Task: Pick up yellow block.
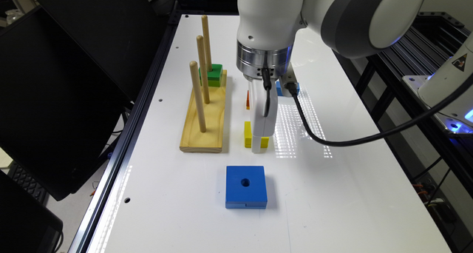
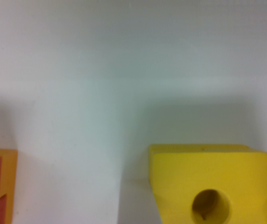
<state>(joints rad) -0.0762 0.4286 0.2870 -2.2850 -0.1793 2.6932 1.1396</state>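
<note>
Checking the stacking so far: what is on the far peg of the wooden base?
A green block sits on that peg, above a lighter green layer. Whether that layer is a separate block cannot be told; the wooden base under it is covered.

On the table point(image 1: 332, 194), the peg board point(image 1: 207, 123) lies toward the exterior view's left, its three pegs point(image 1: 198, 96) standing upright in a row running away from the camera. A stacked block point(image 1: 211, 75) sits on the board around the farthest peg. Just beside the board, on the exterior view's right, rests the yellow block point(image 1: 247, 134), with the gripper point(image 1: 261, 144) down at it and covering part of it. Behind that block lies the orange-topped block point(image 1: 248, 100), apart from it. Nearer the camera, well apart from the board, lies the large holed block point(image 1: 246, 186), flat on the table. Another small block point(image 1: 279, 89) lies behind the arm.
</note>
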